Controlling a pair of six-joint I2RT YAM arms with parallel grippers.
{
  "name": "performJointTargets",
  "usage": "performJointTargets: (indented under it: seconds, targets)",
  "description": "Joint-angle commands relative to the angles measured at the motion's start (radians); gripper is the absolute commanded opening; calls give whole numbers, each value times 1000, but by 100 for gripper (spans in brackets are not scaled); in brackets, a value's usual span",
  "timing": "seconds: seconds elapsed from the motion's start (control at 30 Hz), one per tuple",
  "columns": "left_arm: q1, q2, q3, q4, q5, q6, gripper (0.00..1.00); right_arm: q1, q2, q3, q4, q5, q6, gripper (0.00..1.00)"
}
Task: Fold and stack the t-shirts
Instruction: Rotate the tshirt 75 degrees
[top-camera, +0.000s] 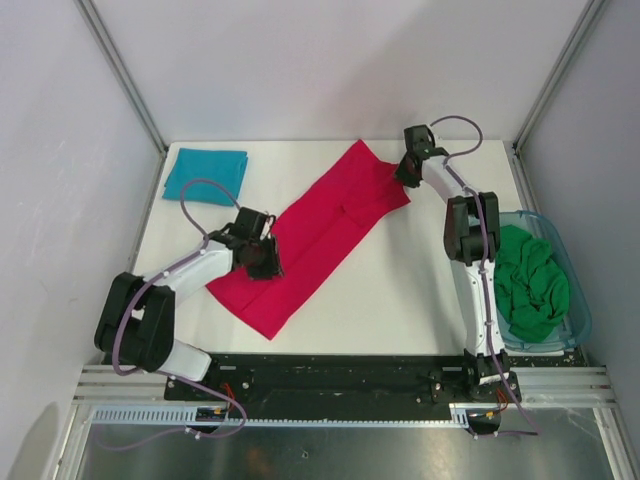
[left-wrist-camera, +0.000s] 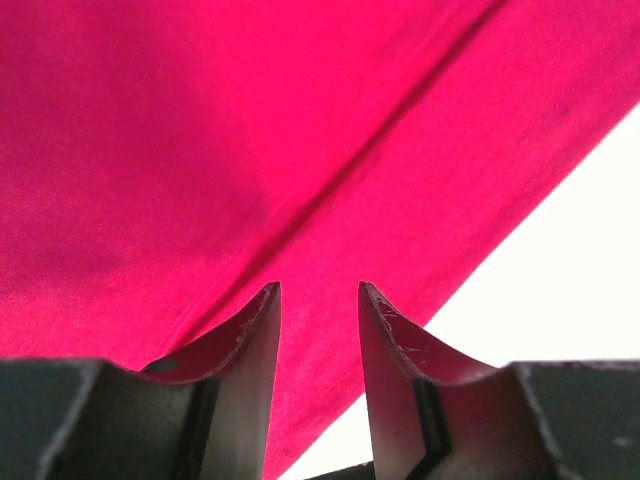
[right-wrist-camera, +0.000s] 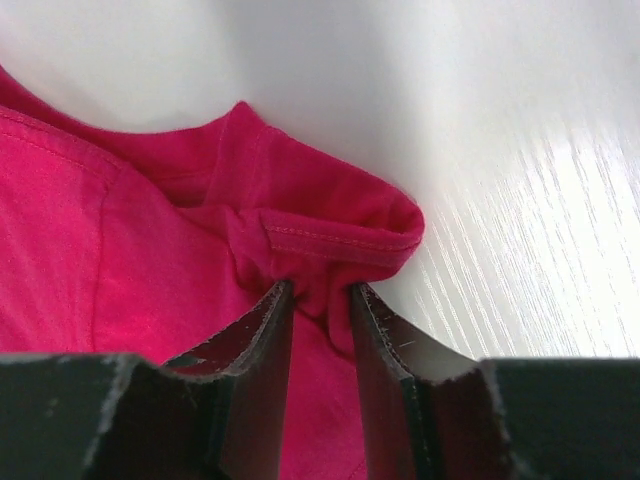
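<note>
Right jaws opening — on the crimson-red t-shirt (right-wrist-camera: 150, 250); left jaws half apart above it.

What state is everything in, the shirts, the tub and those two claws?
red t-shirt, folded into a long strip, lying diagonally.
teal t-shirt, folded, far left corner.
green t-shirt, crumpled inside the plastic tub.
plastic tub, holding the green t-shirt.
left fingers, apart, over the red t-shirt.
right fingers, opening at the red t-shirt's bunched corner.
</note>
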Motion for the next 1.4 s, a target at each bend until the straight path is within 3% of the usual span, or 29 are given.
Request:
performJointTargets:
  seconds: [0.0,0.37,0.8,1.17,1.37]
  targets:
    - [-69,-51,-13,-14,-19,24,42,-7,124,183,-157,32,-106,36]
    - [-236,-95,-70,-66,-91,22,45,-20,180,247,-114,-2,-207,57]
    - [-376,-173,-131,-153,-150,-44,45,-31,169,274,-115,-34,-207,58]
    - [-437,-98,-93,-153,-147,-63,43,-33,157,274,-119,-43,-202,58]
    - [-440,-63,-85,-152,-188,-68,33,-33,156,269,-119,-48,-198,58]
